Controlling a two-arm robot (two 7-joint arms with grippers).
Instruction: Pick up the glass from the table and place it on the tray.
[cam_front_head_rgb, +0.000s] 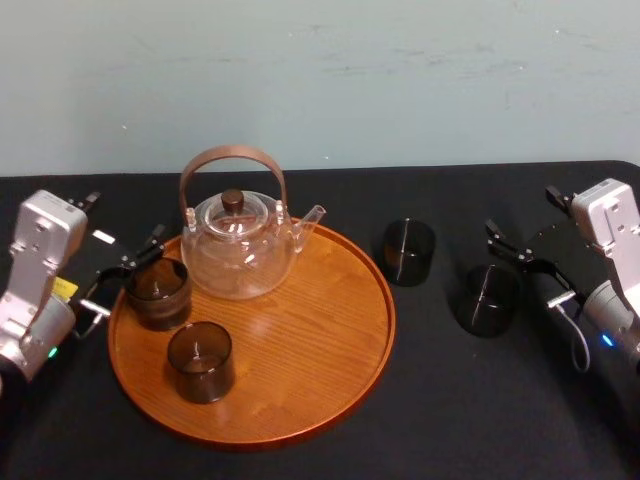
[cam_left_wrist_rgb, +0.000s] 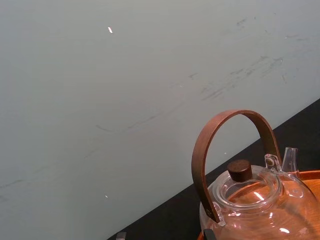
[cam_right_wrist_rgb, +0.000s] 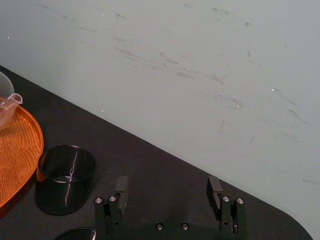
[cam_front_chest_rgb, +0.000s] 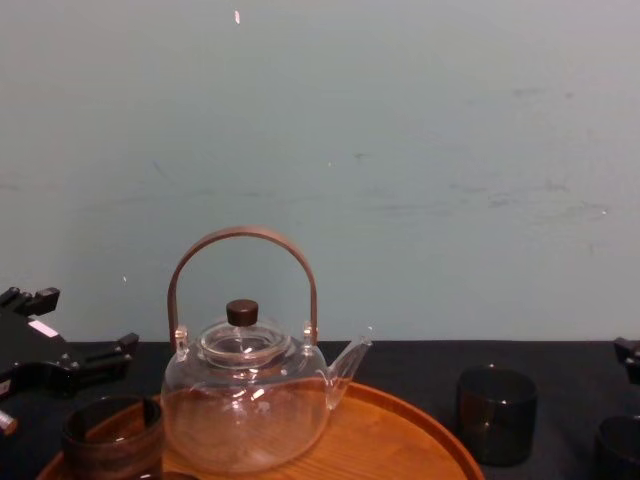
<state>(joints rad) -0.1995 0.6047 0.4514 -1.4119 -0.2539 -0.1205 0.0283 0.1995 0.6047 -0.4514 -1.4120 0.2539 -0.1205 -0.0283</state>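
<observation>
- I am looking at a large round orange-brown wooden tray lying flat on a black table. It is carrying a clear glass teapot with a curved brown handle and two dark smoky cylindrical glasses: the left-rim glass and the front glass.
- Two more dark smoky cylindrical glasses are standing on the table right of the tray. The rim-side table glass is just beside the tray and the far-right table glass is farther out. Both are looking empty.
- Both are standing upright, long axis vertical, mouths facing up.
- My right gripper is hovering just beside the far-right table glass, fingers wide apart, nothing between them.
- My left gripper is sitting by the left-rim glass, fingers spread apart.
</observation>
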